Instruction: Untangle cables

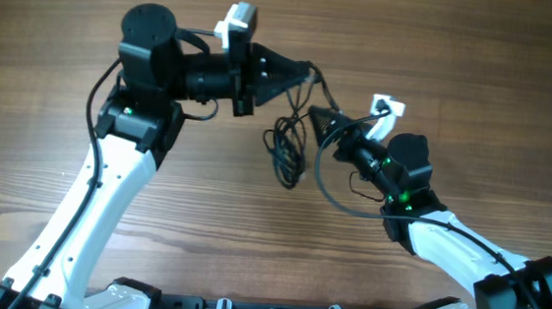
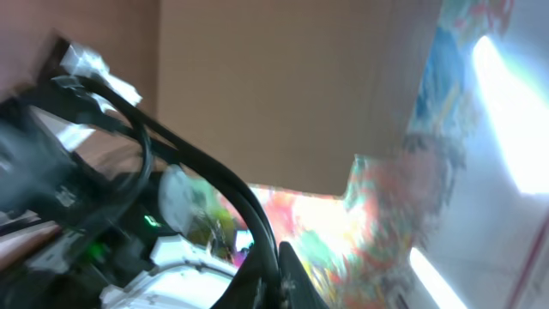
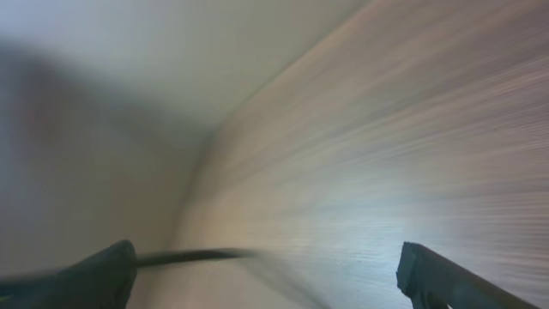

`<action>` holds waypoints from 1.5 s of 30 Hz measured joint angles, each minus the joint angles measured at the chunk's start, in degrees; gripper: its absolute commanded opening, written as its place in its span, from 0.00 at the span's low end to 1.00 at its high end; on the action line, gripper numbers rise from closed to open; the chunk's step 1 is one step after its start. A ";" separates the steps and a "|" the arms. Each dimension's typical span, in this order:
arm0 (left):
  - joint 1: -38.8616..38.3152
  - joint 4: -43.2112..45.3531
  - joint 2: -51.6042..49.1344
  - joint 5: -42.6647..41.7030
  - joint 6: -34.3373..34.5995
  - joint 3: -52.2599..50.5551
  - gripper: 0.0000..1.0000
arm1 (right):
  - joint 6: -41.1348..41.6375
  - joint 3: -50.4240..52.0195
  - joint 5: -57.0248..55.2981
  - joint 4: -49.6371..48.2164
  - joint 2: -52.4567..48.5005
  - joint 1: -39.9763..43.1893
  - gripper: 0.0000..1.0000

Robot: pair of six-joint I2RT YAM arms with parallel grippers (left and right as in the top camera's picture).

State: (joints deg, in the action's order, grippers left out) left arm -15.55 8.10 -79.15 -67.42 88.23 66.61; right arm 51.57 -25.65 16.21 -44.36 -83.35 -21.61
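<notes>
A brown wood-grain table (image 1: 56, 68) is shown from above, its grain running left to right; on the right wrist camera it is heavily blurred. On the left wrist camera a plain tan wall (image 2: 283, 77) is flanked on the right by what may be a multicoloured poster (image 2: 386, 215) and a bright light strip (image 2: 506, 94).

Brown wood-grain tabletop (image 1: 60, 19), and mid-table a loose tangle of thin black cables (image 1: 284, 153), hanging from the left gripper above it.
</notes>
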 measured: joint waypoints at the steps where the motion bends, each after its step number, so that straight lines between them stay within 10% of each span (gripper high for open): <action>1: -0.79 2.56 0.07 -0.33 1.81 -0.20 0.04 | 1.20 -0.04 -5.11 1.68 0.00 0.52 1.00; 7: -2.95 12.72 0.24 -1.03 6.38 -0.22 0.04 | 4.74 0.00 -13.25 7.69 -0.07 12.94 1.00; 14: -1.18 8.66 0.24 4.46 2.69 -0.22 0.04 | 1.44 0.00 24.79 7.52 -0.07 21.44 1.00; 22: -0.98 -14.62 0.20 29.00 1.51 0.11 0.04 | 2.27 0.07 54.42 -11.50 -0.24 21.27 1.00; 35: 0.04 -30.42 0.22 43.71 1.46 0.11 0.04 | -17.18 -0.46 33.90 -10.47 -0.33 3.93 1.00; 45: 3.72 -31.67 0.22 35.04 1.49 0.11 0.04 | -41.66 -12.74 11.28 25.00 -0.39 -10.75 1.00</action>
State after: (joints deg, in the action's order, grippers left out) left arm -11.84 -23.57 -78.94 -32.38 89.71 66.72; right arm 9.91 -38.39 27.49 -19.35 -83.74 -32.36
